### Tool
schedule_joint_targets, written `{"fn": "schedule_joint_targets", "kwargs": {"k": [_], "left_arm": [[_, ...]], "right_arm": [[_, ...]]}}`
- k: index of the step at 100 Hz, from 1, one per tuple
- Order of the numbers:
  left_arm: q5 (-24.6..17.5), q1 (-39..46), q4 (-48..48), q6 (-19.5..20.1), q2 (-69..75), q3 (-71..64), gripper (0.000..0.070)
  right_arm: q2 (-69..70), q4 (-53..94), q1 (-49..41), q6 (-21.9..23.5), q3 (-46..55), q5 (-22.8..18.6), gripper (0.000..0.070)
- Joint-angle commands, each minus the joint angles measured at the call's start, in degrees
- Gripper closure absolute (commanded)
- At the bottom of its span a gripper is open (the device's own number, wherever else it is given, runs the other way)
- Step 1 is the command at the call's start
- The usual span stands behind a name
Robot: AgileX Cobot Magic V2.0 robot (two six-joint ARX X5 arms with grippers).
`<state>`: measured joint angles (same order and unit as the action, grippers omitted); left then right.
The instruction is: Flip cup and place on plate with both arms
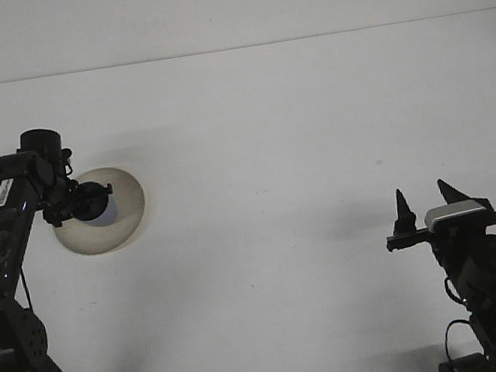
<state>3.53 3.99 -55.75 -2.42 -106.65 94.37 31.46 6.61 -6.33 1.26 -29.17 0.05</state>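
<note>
Closest to where the camera looks from, at the bottom right, the right arm stands low over the white worktop (286,189). Its right pincer (423,202) points away toward the far wall, and its two dark pointed fingers (402,209) stand apart with bare worktop showing between them; nothing is held there. A pale grey block sits just behind the fingers on the wrist, and a round black joint and some cable show below it.

On the left side, the left arm rises from its base at the bottom left corner and slants up along the edge of the view, a white label stuck on its upper link. Its far end bends over toward the right, so the left pincer (90,204) hangs over the plate (128,200). I cannot tell whether this pincer is apart or together: it reads only as a dark mass against the plate.

The plate is a round, pale beige disc lying flat on the worktop, well to the left and farther back than the right arm. The cup (104,214) shows as a small bluish patch near the plate's middle, directly under the left pincer and partly hidden by it. Whether the pincer touches the cup is not clear.

Beyond that, the worktop runs to a plain light wall.
</note>
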Motion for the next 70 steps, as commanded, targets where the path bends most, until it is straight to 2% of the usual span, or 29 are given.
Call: {"fn": "schedule_joint_targets", "kwargs": {"k": [1, 9, 23, 32, 70], "left_arm": [[-0.57, 0.13, -0.04, 0.5, -1.4, 1.03, 0.0682], [-0.55, 0.2, 0.33, 0.46, -1.4, 1.09, 0.0665], [-0.55, 0.7, 0.22, 0.39, -1.4, 1.75, 0.0433], [-0.55, 1.07, 0.0, 0.35, -1.38, 2.23, 0.0354], [-1.14, 2.01, -5.27, -1.31, 1.86, 10.43, 0.0352]], "right_arm": [[0.09, -0.55, -0.07, -0.7, -0.55, -0.04, 0.0216], [0.09, -0.55, -0.07, -0.7, -0.55, -0.04, 0.0216], [0.09, -0.55, -0.07, -0.7, -0.55, -0.04, 0.0216], [0.09, -0.55, -0.07, -0.7, -0.55, -0.04, 0.0216], [0.09, -0.55, -0.07, -0.7, -0.55, -0.04, 0.0216]]}}
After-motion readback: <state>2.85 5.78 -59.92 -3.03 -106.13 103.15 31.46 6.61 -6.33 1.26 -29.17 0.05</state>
